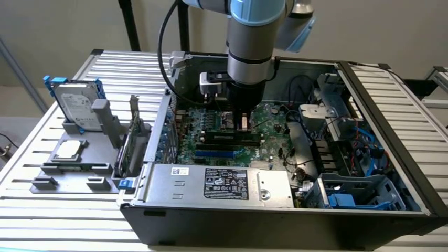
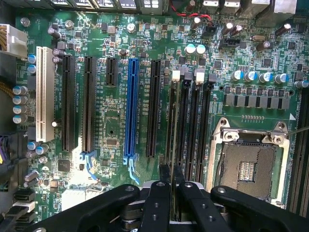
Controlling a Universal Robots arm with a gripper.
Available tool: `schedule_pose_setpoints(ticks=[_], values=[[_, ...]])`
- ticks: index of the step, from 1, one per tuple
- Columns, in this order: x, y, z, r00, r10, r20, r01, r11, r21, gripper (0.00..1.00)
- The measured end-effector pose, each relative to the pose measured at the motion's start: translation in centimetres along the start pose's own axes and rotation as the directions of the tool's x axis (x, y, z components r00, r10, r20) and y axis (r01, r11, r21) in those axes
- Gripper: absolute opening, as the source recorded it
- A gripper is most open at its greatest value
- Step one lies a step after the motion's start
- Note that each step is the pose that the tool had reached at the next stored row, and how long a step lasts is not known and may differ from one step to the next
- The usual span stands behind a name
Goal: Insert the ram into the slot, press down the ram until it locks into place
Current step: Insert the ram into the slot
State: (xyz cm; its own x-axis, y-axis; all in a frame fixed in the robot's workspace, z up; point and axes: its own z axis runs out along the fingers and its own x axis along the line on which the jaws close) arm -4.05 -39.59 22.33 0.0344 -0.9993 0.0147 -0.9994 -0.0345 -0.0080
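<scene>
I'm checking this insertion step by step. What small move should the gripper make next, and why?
Probably a short, straight push down. The gripper appears shut on the ram, which stands edge-on in line with the slot, the outermost of the parallel black memory sockets. I cannot tell whether the end latches have locked.

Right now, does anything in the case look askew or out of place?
Nothing stands out. The ram stands edge-on, in line with its slot, with the jaws shut on it and no tilt that I can see. The CPU socket beside the slots is empty.
</scene>
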Motion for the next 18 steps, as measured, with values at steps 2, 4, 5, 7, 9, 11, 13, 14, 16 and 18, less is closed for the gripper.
schedule_pose_setpoints(ticks=[2,4,5,7,9,11,13,14,16,18], values=[[0.0,0.0,0.0,1.0,0.0,0.0,0.0,1.0,0.0,0.15],[0.0,0.0,0.0,1.0,0.0,0.0,0.0,1.0,0.0,0.22],[0.0,0.0,0.0,1.0,0.0,0.0,0.0,1.0,0.0,0.22],[0.0,0.0,0.0,1.0,0.0,0.0,0.0,1.0,0.0,0.22],[0.0,0.0,-0.12,1.0,0.0,0.0,0.0,1.0,0.0,0.22],[0.0,0.0,-0.54,1.0,0.0,0.0,0.0,1.0,0.0,0.22],[0.0,-0.01,-1.06,1.0,0.0,0.0001,0.0,1.0,0.0,0.22],[0.0,0.0,-1.3,1.0,0.0,-0.0002,0.0,1.0,0.0,0.22],[0.0,0.03,-1.7,1.0,0.0,0.0001,0.0,1.0,0.0,0.22],[0.0,0.12,-1.97,1.0,0.0,0.0,0.0,1.0,0.0,0.22]])
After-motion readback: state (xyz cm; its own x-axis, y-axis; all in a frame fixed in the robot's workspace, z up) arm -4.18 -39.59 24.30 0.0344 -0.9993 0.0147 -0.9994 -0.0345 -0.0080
